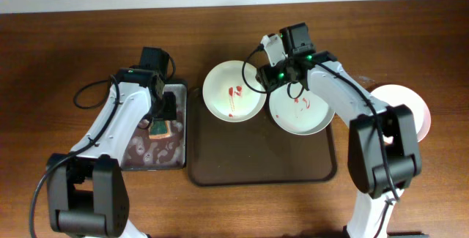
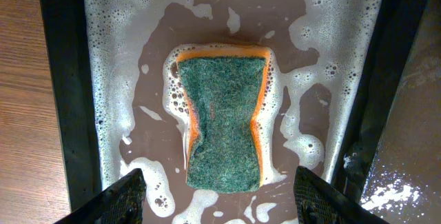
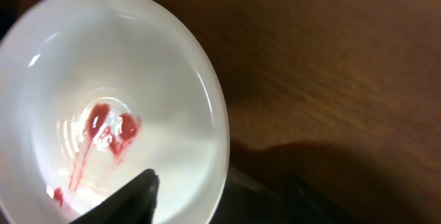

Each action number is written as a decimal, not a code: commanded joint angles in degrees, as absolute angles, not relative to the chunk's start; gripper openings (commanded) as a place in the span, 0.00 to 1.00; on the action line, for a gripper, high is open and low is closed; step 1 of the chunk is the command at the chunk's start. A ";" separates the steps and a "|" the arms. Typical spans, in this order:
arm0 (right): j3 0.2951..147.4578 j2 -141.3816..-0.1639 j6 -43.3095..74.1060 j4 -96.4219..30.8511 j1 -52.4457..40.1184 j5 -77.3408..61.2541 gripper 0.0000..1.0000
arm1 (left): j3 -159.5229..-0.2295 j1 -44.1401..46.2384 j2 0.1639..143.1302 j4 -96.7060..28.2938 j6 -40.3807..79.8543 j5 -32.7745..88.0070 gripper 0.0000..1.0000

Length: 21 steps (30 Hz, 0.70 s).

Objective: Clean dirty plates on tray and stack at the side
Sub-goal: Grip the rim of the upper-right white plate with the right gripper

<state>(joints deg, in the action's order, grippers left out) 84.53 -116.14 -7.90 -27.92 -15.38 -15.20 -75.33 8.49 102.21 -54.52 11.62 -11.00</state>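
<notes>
Smeared plate (image 3: 103,114) rim between right jaws, sponge (image 2: 226,120) in suds (image 2: 110,79)

Spread left fingers (image 2: 120,200) have clear room down to the green-and-orange sponge (image 2: 226,117), the black soapy tray's walls (image 2: 58,79) close on both sides. A red-smeared white plate (image 1: 233,90) and a second smeared plate (image 1: 300,113) crowd the back of the brown serving tray (image 1: 256,161); its front half lies bare.

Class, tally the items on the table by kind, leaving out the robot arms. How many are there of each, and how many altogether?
Stained plates: 2
Unstained plate: 1
Trays: 2
Sponge: 1
Total: 6
</notes>
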 commanded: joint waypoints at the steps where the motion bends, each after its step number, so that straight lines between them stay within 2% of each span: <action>1: 85.19 -118.87 -4.29 -27.51 -15.46 -14.48 0.51 | -76.18 8.08 101.12 -54.78 12.14 -11.60 0.67; 3: 85.12 -119.44 -2.46 -28.29 -15.46 -14.98 0.39 | -76.18 8.08 101.12 -54.76 12.14 -11.60 0.67; 6: 85.03 -119.44 -2.46 -30.52 -15.46 -14.94 0.31 | -76.18 8.08 101.12 -54.78 12.14 -11.60 0.67; 10: 84.23 -119.44 -0.97 -32.36 -15.49 -15.00 0.27 | -76.18 8.08 101.12 -54.76 12.14 -11.60 0.67; 14: 84.23 -119.44 -0.95 -32.34 -16.08 -15.49 0.18 | -76.18 8.08 101.12 -54.94 12.14 -11.57 0.67; 21: 84.20 -119.44 1.04 -32.36 -17.52 -16.84 0.20 | -76.18 8.08 101.12 -54.98 12.14 -11.57 0.67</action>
